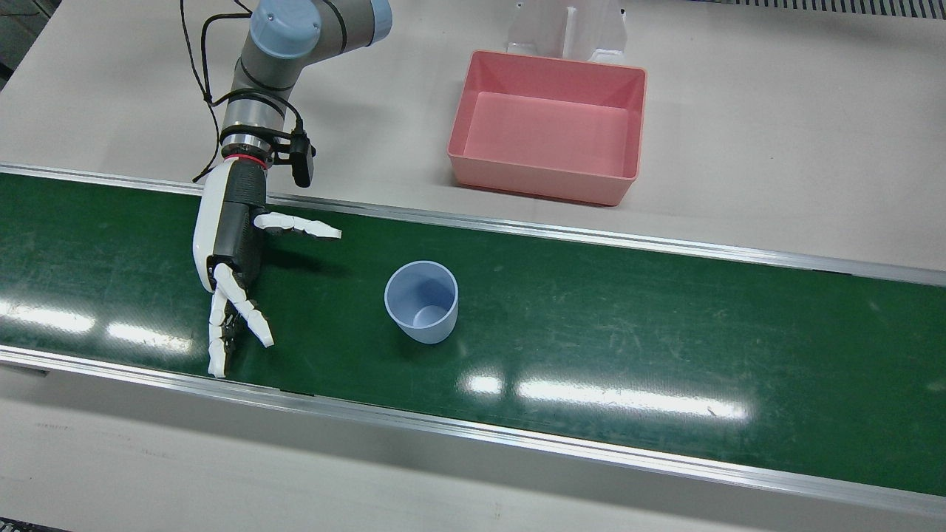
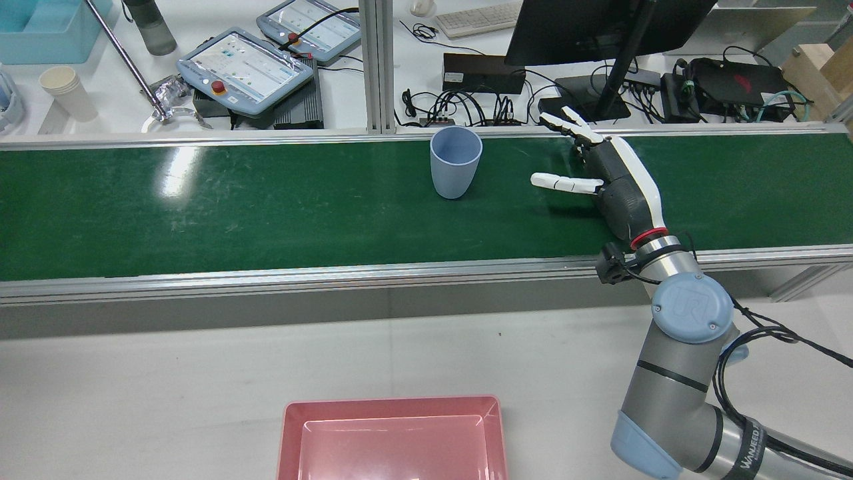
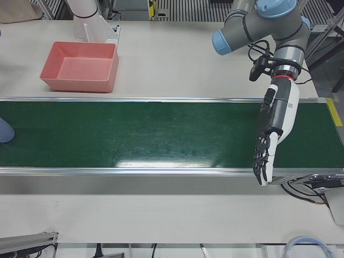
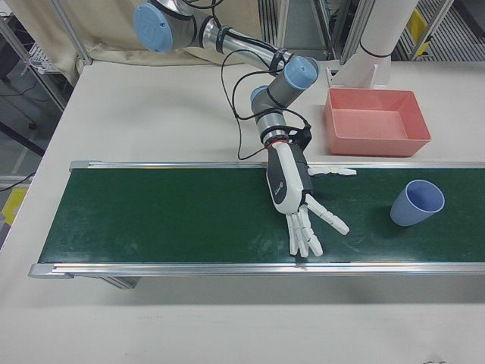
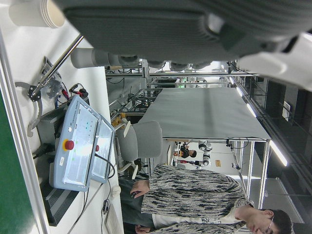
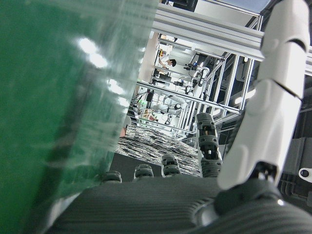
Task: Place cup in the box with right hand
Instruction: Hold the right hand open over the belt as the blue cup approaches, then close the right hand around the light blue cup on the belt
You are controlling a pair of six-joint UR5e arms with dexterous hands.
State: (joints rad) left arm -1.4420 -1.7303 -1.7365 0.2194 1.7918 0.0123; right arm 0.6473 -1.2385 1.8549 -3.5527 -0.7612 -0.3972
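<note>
Cup point(image 1: 421, 301) — a pale blue tumbler — stood upright and empty on the green conveyor belt point(image 1: 665, 332), roughly mid-belt, with nothing touching it. Beside it on the same belt, near but clearly apart, the right robot hand point(image 1: 230, 255) hovered low with its palm side toward the cup, its fingers point(image 1: 236, 325) spread and pointing toward the near edge, its thumb point(image 1: 299, 225) stretched out toward the cup; it held nothing. The step in hand looked like the approach before the grasp — no contact had yet been made.

The left robot hand point(image 3: 273, 126) hung over the far end of the belt, well apart from the cup, fingers extended nearly level and empty.

Beyond the belt, on the pale worktop point(image 1: 776, 148), the pink box point(image 1: 548, 125) sat empty with its opening upward.

The next move would probably call for sliding the right robot hand sideways until the cup's wall sat between thumb and fingers, then closing gently. The cup looked light, so a nudge before closure could tip it or push it along the belt. After that would come a lift clear of the belt rail and a carry over to the box.
</note>
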